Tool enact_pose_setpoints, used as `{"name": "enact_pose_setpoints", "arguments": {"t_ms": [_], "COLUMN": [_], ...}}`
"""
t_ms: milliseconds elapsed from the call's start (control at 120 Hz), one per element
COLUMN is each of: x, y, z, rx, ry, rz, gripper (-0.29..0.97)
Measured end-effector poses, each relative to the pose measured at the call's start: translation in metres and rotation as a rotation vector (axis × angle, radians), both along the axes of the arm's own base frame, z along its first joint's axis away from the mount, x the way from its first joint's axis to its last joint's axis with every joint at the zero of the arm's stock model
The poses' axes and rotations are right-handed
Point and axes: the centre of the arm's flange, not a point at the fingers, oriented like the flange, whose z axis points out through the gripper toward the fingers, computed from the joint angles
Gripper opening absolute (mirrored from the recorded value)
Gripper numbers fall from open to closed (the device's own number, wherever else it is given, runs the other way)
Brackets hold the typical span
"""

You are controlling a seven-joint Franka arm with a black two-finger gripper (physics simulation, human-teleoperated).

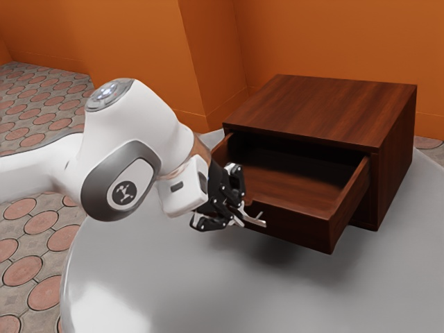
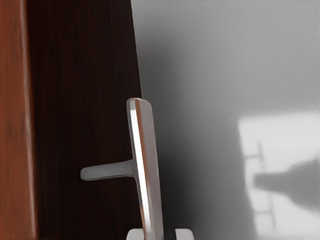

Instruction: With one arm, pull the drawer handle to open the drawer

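In the exterior view the drawer (image 1: pixel 305 198) stands well out of the dark wooden cabinet (image 1: pixel 326 104), its bare inside open to sight; the cabinet sits toward the far right of the round grey desk (image 1: pixel 208 291); the white arm (image 1: pixel 132 159) reaches in from the exterior view's left, and its black jaws are at the silver handle (image 1: pixel 254 219) on the drawer's front, clamped on it as far as I can judge; the opening looks largely done, and what is left is at most a little more pull and letting go. No writing can be read; a small white emblem (image 1: pixel 123 193) on the arm's grey joint cover carries no letters I can make out.

In the wrist view the handle (image 2: pixel 142 170) lies right under the hand, its bar standing off the dark drawer front (image 2: pixel 80 100) on a short post; the grey desk (image 2: pixel 225 75) lies beyond; no label or brand shows here.
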Motion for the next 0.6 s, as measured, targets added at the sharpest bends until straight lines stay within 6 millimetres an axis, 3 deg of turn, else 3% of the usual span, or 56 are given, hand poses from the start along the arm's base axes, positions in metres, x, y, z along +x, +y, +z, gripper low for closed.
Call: {"name": "enact_pose_setpoints", "arguments": {"t_ms": [183,400,458,517,600], "x": [-0.002,-0.015,-0.017,-0.015,-0.011], "y": [-0.003,-0.013,-0.013,-0.009,0.010], "z": [0.001,0.023,0.040,0.070,0.106], "rx": [-0.005,-0.027,-0.034,-0.040,-0.046], "ry": [0.010,0.004,-0.002,-0.016,-0.014], "rz": [0.004,-0.014,-0.015,-0.007,0.029], "gripper": [0.06,0.13,0.15,0.16,0.22]}}
